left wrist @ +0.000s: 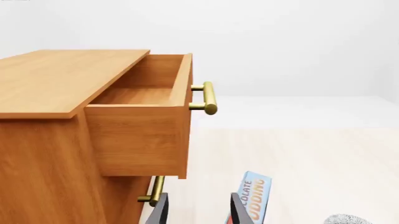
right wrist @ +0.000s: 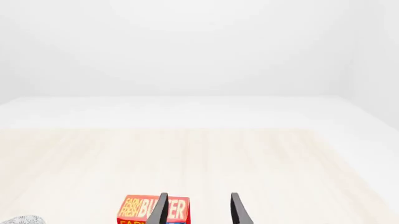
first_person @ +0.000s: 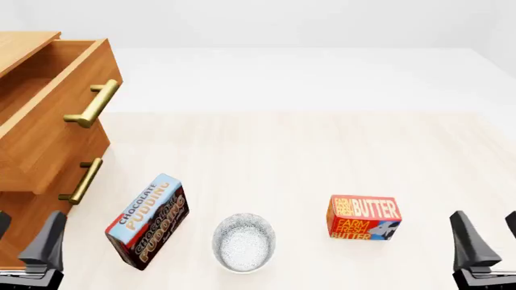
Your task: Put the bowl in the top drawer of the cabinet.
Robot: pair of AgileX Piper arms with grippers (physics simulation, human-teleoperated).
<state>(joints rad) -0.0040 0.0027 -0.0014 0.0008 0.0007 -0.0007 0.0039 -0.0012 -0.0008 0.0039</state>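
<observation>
The bowl, white with a fine dark pattern, sits upright near the table's front edge, between the two arms; its rim also shows in the left wrist view and the right wrist view. The cabinet stands at the left. Its top drawer is pulled out, and its inside looks bare. My left gripper is open at the front left, apart from the bowl. My right gripper is open at the front right, holding nothing.
A chocolate pudding box lies tilted just left of the bowl. A butter box stands to the bowl's right. The lower drawer is shut, its brass handle sticking out toward the table.
</observation>
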